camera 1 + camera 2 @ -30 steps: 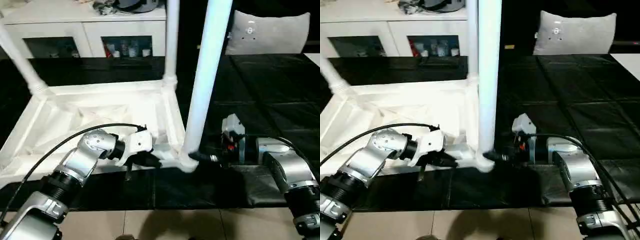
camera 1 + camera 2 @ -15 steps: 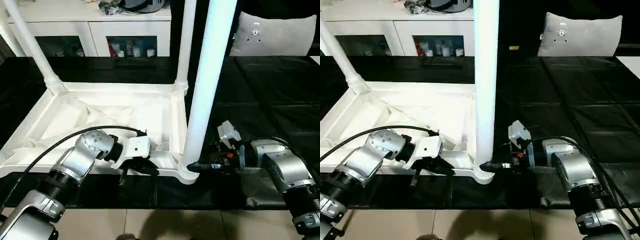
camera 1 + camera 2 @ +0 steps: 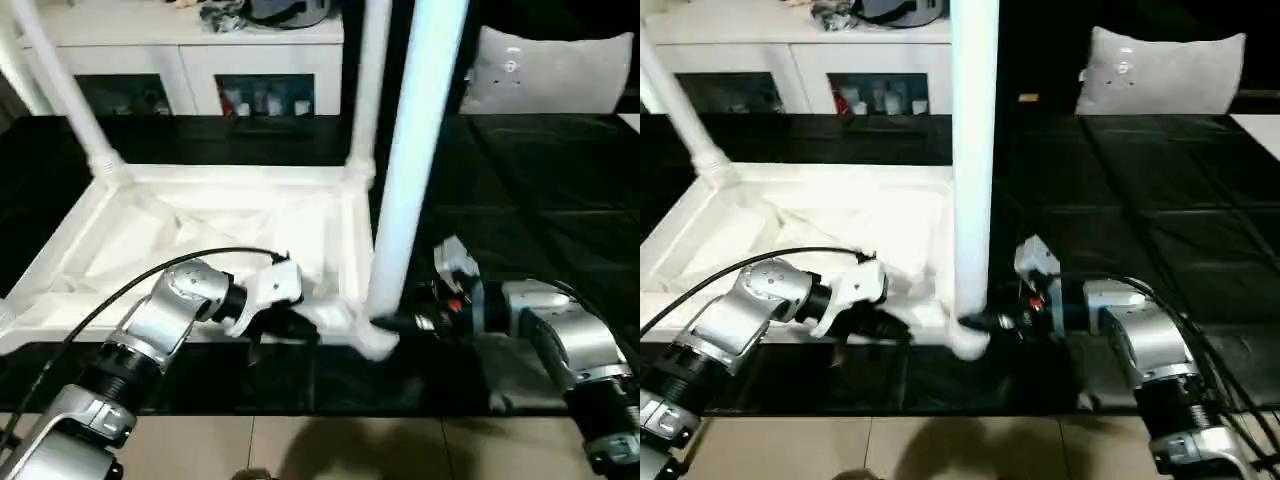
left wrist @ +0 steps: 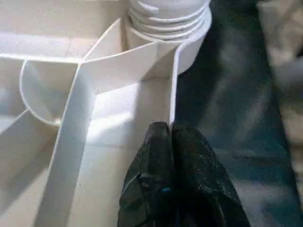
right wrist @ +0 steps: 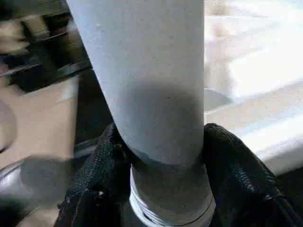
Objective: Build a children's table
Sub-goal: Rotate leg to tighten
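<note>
Right end effector [image 5: 161, 189] clasped white tapered plastic tube leg [image 3: 405, 190] at its threaded base, presumably to seat it; left end effector [image 4: 173, 142] clenched on upturned white ribbed table top's [image 3: 200, 230] rim, steadying.

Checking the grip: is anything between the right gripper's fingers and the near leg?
No. In the right wrist view both fingers press directly against the near leg, just above its threads.

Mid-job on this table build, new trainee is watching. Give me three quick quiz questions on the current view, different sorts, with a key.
1. True or false: the right gripper has its fingers around the near leg just above its corner socket.
2. How many legs stand in the upturned tabletop? A two, B three, C four.
3. Fill in: the left gripper is pinched on the tabletop's ____.

Key: 1 true; 2 B; 3 rim.
</note>
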Controlling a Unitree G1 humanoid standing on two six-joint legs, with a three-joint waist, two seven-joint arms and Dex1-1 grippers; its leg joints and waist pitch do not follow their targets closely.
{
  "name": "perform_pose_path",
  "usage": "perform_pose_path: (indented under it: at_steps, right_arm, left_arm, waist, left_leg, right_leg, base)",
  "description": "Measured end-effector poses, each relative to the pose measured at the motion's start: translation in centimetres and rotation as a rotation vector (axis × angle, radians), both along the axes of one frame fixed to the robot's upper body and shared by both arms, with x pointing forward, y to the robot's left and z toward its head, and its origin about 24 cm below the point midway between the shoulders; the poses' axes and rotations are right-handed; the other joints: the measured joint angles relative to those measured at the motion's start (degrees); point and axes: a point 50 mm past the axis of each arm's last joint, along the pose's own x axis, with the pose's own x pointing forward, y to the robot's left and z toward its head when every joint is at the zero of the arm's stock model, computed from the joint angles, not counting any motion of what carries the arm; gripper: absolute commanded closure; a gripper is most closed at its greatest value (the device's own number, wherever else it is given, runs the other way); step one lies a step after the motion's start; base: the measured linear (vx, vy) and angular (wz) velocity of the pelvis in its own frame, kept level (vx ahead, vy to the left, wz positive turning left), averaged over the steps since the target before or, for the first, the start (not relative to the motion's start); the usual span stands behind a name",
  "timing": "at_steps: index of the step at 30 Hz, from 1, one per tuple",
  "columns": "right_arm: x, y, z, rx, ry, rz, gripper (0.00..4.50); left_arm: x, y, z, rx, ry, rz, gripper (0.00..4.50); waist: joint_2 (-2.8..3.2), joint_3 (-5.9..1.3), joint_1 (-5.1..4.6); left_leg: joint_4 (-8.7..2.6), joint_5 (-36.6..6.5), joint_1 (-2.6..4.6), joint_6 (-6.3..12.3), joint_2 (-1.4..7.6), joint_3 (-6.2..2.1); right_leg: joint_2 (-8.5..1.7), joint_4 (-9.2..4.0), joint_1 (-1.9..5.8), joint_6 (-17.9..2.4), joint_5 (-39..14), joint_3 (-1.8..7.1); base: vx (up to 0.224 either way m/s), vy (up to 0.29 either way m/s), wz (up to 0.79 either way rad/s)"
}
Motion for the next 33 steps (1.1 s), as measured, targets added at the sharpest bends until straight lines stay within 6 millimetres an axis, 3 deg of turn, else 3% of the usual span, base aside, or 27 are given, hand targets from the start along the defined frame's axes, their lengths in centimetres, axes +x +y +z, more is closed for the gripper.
perform_pose_path:
  at_steps: [3,6,10,12,13,14,17,18,23,28,33]
  right_arm:
    - [1.4,1.0,-0.3,0.011,-0.025,-0.252,2.54]
    - [2.1,1.4,-0.4,0.003,-0.039,-0.381,2.54]
    - [3.1,2.7,-0.3,-0.004,-0.059,-0.566,2.55]
    - [3.4,3.4,-0.3,-0.010,-0.070,-0.643,2.55]
    - [3.5,3.5,-0.3,-0.011,-0.075,-0.660,1.99]
    - [3.5,3.7,-0.2,-0.003,-0.077,-0.680,1.86]
    - [3.5,3.7,-0.3,0.008,-0.080,-0.704,1.79]
    - [3.4,3.3,-0.3,0.007,-0.085,-0.687,1.46]
    - [2.8,1.8,-0.2,0.016,-0.083,-0.581,1.01]
    - [1.6,0.2,0.1,-0.044,-0.111,-0.366,0.57]
    - [1.0,-0.4,0.4,-0.057,-0.105,-0.216,0.51]
  left_arm:
    - [0.5,-1.0,-0.2,-0.019,-0.004,0.176,4.50]
    - [0.5,-2.3,-0.4,-0.047,0.000,0.267,4.50]
    - [0.8,-3.7,-0.4,-0.068,-0.021,0.389,4.50]
    - [0.9,-4.2,-0.4,-0.066,-0.044,0.432,4.50]
    - [1.0,-4.3,-0.4,-0.067,-0.051,0.440,4.50]
    - [1.0,-4.5,-0.4,-0.064,-0.061,0.448,4.50]
    - [0.9,-5.0,-0.3,-0.064,-0.078,0.437,4.50]
    - [0.9,-5.0,-0.2,-0.063,-0.091,0.420,4.50]
    - [0.8,-4.4,-0.2,-0.052,-0.121,0.353,4.50]
    - [0.5,-2.9,-0.3,-0.036,-0.126,0.229,4.50]
    - [-0.1,-1.9,-0.2,-0.019,-0.112,0.091,4.50]
  waist:
    - [-0.08,0.06,-2.79]
    - [-0.11,0.05,-4.70]
    - [-0.10,0.04,-5.76]
    - [-0.06,0.02,-5.65]
    - [-0.04,0.01,-5.51]
    - [-0.04,0.01,-5.35]
    - [0.00,-0.02,-4.88]
    - [0.00,-0.01,-4.66]
    - [0.05,0.00,-3.86]
    - [0.08,0.01,-3.19]
    - [0.08,0.01,-1.94]
  left_leg:
    - [0.07,0.0,0.11,-0.09,0.07,0.11]
    - [0.00,0.0,0.02,-0.07,0.17,0.11]
    - [-0.14,0.0,-0.07,-0.03,0.16,0.09]
    - [-0.23,0.0,-0.09,-0.04,0.17,0.06]
    - [-0.26,0.0,-0.11,-0.04,0.17,0.06]
    - [-0.26,0.0,-0.15,-0.01,0.17,0.03]
    - [-0.25,0.1,-0.40,0.34,0.14,-0.01]
    - [-0.25,0.0,-0.41,0.39,0.14,-0.01]
    - [-0.26,-0.1,-0.42,0.45,0.14,0.01]
    - [-0.18,0.0,-0.34,0.45,0.14,0.02]
    - [-0.09,0.0,-0.35,0.47,0.13,0.03]
  right_leg:
    - [-0.01,-0.20,0.06,0.0,0.0,-0.12]
    - [0.00,-0.63,0.19,0.1,0.0,-0.33]
    - [0.02,-0.64,0.10,0.1,0.1,-0.37]
    - [0.03,-0.63,0.10,0.1,0.1,-0.39]
    - [0.03,-0.63,0.08,0.1,0.1,-0.39]
    - [0.03,-0.63,0.08,0.1,0.1,-0.39]
    - [0.02,-0.62,-0.07,0.1,0.1,-0.32]
    - [0.02,-0.62,-0.07,0.1,0.1,-0.29]
    - [0.02,-0.55,-0.12,0.1,0.0,-0.26]
    - [0.02,-0.51,-0.07,0.1,0.1,-0.23]
    - [0.02,-0.50,-0.04,0.1,0.1,-0.17]
  base:
    - [0.000,0.000,0.00]
    - [0.000,0.000,0.00]
    - [0.000,0.000,0.00]
    - [0.000,0.000,0.00]
    - [0.000,0.000,0.00]
    - [0.000,0.000,0.00]
    - [0.000,0.000,0.00]
    - [0.000,0.000,0.00]
    - [0.000,0.000,0.00]
    - [0.000,0.000,0.00]
    - [0.000,0.000,0.00]
